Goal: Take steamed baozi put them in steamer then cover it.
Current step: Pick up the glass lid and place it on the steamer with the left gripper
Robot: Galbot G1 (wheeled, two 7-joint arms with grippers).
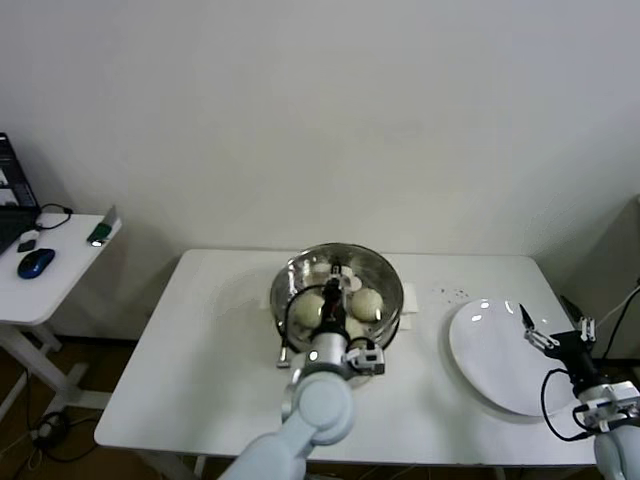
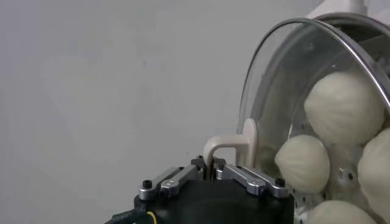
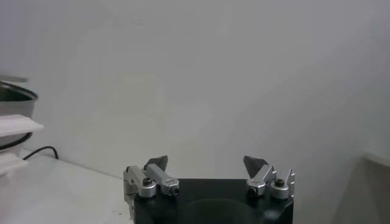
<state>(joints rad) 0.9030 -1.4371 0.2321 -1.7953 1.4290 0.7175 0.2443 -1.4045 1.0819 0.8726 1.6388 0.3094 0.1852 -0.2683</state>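
The cover, a clear glass lid with a white handle, sits over the steamer in the middle of the white table, and through the glass I can see the steamed baozi lying inside the steel basket. The left gripper is directly above the lid, and its fingers are closed narrow on the white handle, which stands up between them. Whether the rim of the lid is fully seated all around the steamer I cannot tell. I judge that the task is almost finished, and the coming move depends on this one relation: the handle is exactly between the fingers, so they must spread before the arm can lift straight away without pulling the lid along. The right gripper is well apart at the right, hovering over the white plate with its fingers wide and holding nothing; the left arm is clearly the nearer one.
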